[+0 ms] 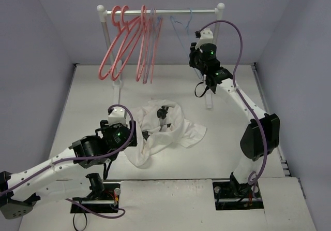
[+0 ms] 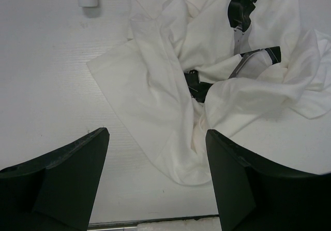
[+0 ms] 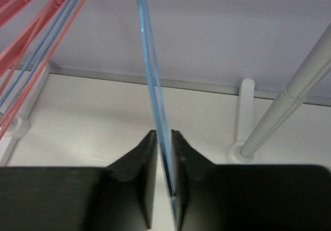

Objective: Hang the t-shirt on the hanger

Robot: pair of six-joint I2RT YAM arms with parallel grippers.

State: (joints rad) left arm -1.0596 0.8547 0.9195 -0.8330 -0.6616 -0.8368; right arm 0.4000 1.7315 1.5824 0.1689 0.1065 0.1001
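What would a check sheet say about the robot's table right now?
Surface: white table.
Job's things: shirt crumpled on the table; blue hanger at the rail.
Clutter: pink hangers on the rail; black bits on the shirt, unclear what.
Jaws: left open, by the shirt; right shut on the hanger.
Cables: purple cable along each arm.
Surroundings: grey walls.

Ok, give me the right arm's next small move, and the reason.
Probably squeeze the right gripper firmly onto the hanger before lifting anything. Its thin blue wire runs between the narrowly parted fingers, but a real pinch can't be confirmed, and the hanger hangs from the rail, away from the t-shirt crumpled on the table.
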